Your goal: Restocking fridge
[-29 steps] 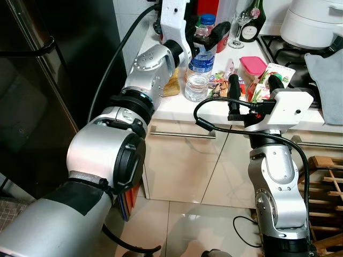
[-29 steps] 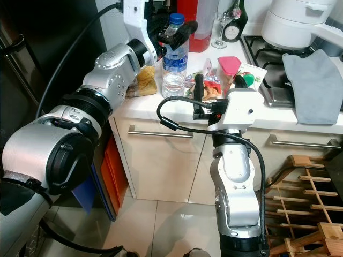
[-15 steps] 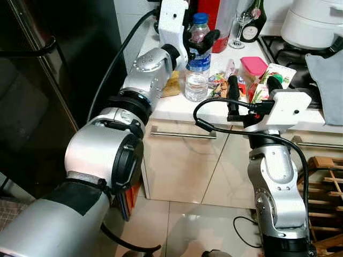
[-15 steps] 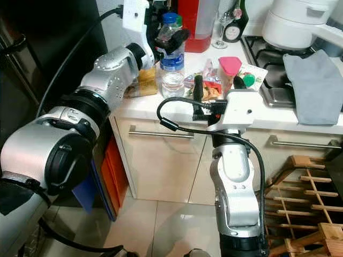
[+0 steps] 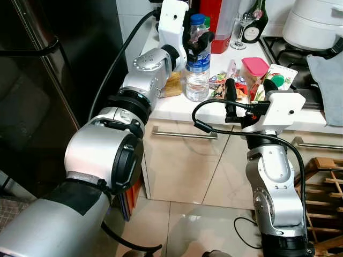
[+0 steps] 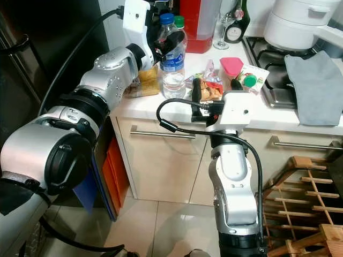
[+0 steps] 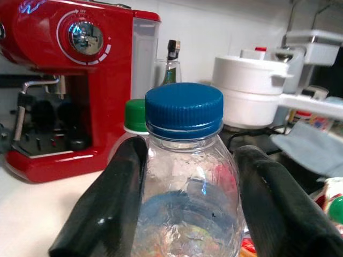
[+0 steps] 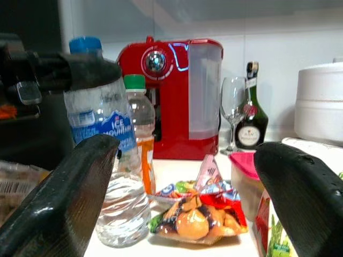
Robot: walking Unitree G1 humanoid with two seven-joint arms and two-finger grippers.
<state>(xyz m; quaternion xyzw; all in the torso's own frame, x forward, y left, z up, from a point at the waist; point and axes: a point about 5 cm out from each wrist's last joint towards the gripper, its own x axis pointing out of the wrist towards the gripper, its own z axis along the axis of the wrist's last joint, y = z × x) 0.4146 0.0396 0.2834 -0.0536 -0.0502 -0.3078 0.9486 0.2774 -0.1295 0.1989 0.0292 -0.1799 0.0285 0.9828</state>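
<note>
Left pincer (image 7: 187, 214) clamped on water bottle (image 5: 197, 64), neck half hidden by fingers (image 7: 107, 214). Green-capped bottle (image 7: 135, 115) mostly masked behind, at 1 o'clock. Right pincer (image 5: 249, 88) spread wide over worktop (image 5: 177, 104) edge, grasping nothing.

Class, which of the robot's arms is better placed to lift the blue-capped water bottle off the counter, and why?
Left. The left gripper already has its fingers on either side of the water bottle at the neck; the right gripper is open near the snack packets.
</note>
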